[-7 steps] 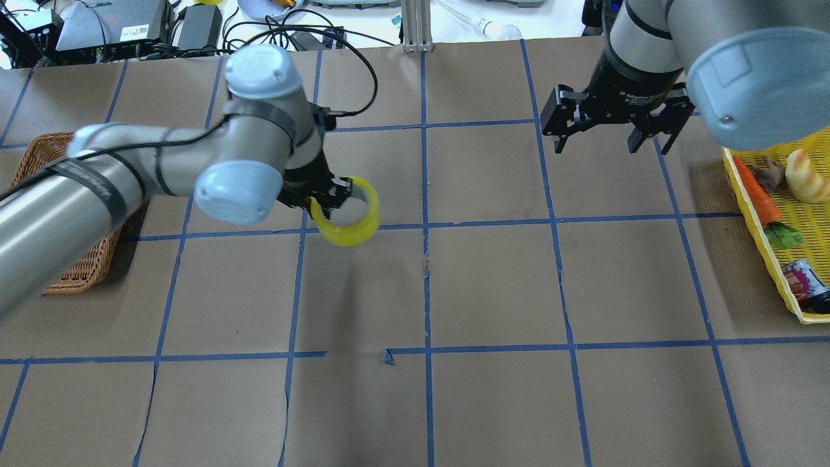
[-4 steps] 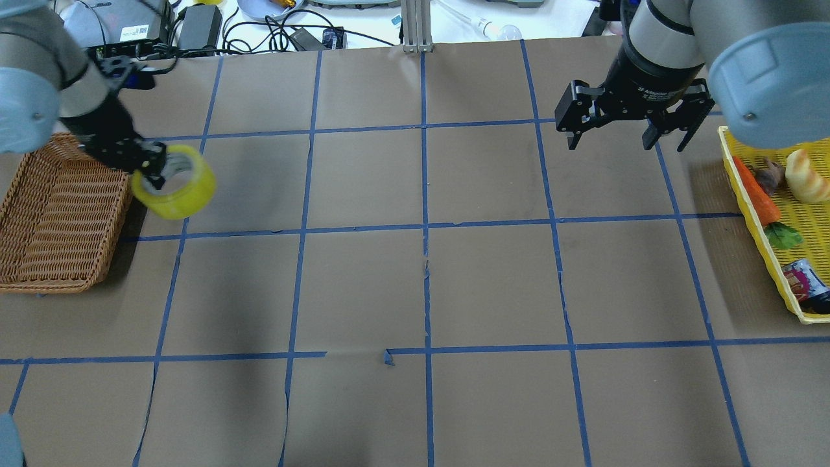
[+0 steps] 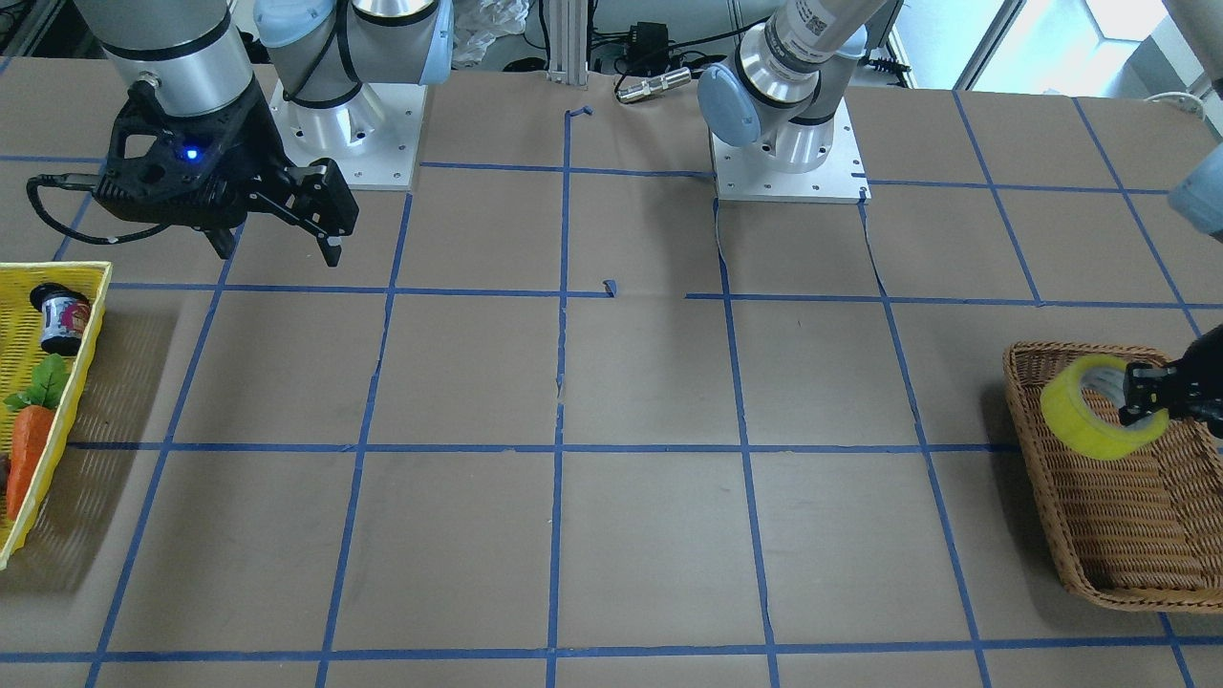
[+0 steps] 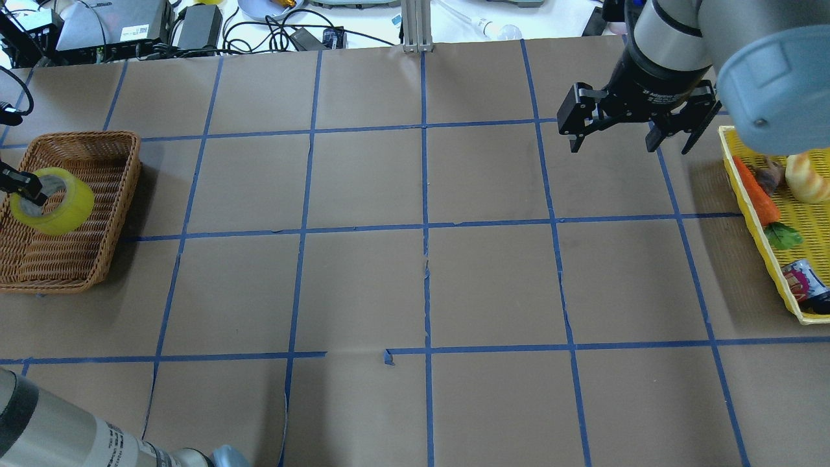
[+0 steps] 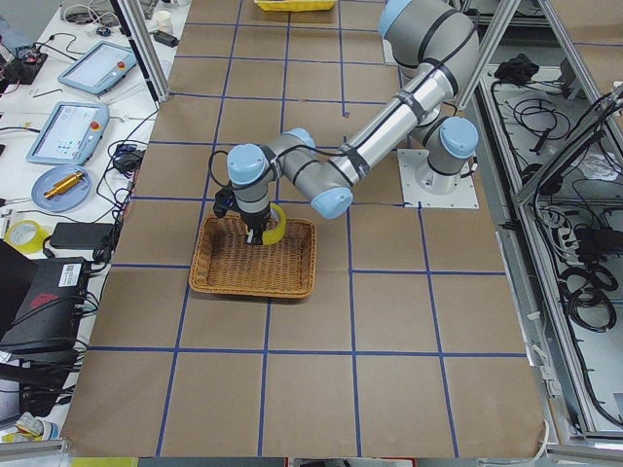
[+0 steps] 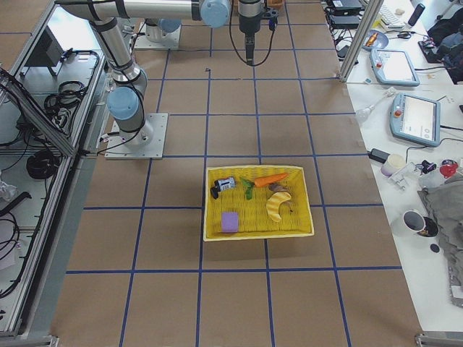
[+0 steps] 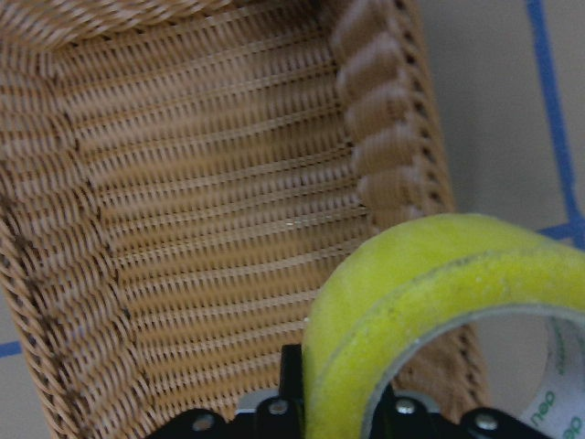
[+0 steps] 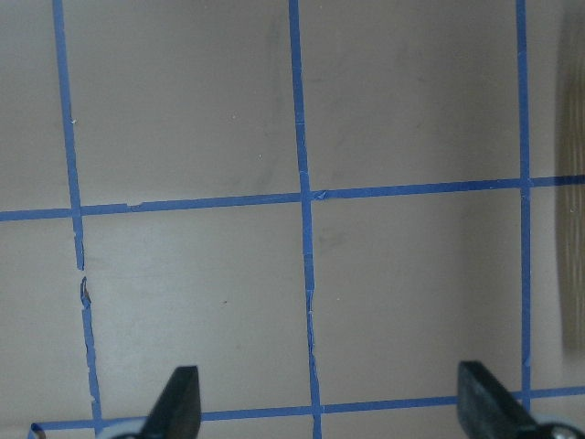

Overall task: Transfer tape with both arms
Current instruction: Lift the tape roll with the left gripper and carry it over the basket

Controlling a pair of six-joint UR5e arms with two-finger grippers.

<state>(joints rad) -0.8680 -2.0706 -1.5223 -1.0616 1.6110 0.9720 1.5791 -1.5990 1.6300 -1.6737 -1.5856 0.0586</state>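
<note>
Swung outward, left pincer grips the tape over the basket; right pincer hovers, spread wide.

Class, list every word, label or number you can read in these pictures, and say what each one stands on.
"neo": inside the core of the tape, in the left wrist view; the rest is cut off.
White print on the right gripper body: too small to read.
Label on the can in the yellow tray: blurred, unreadable.
</note>
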